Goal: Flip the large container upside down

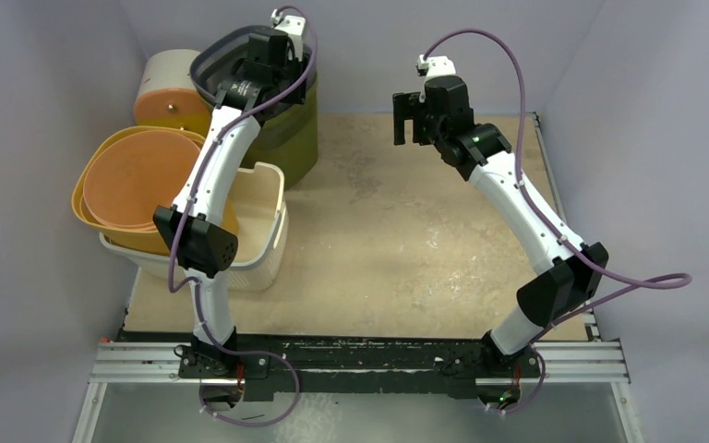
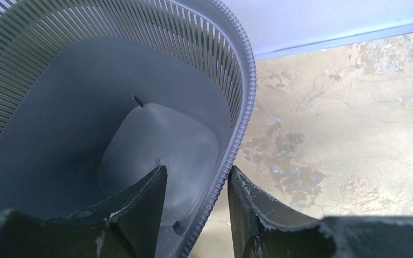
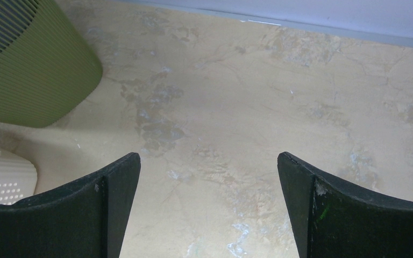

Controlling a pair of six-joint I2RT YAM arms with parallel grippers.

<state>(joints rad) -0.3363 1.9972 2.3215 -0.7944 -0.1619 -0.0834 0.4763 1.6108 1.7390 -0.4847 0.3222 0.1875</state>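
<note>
The large container [image 1: 205, 57] is a grey slatted basket standing upright, nested in an olive green basket [image 1: 291, 138] at the back left. In the left wrist view its ribbed rim [image 2: 244, 97] runs between my left gripper's [image 2: 196, 172] fingers. One finger is inside the grey basket and the other is outside over the table. The rim touches the outer fingertip [image 2: 236, 180], and a gap shows beside the inner one. My right gripper [image 3: 208, 156] hangs wide open over bare table at the back centre [image 1: 408, 118], holding nothing.
A cream perforated basket [image 1: 258, 231] holds stacked orange and yellow bowls [image 1: 134, 175] at the left. A cream tub with an orange lid [image 1: 171, 92] lies behind them. Walls enclose the table on three sides. The green basket [image 3: 32, 64] shows left of my right gripper.
</note>
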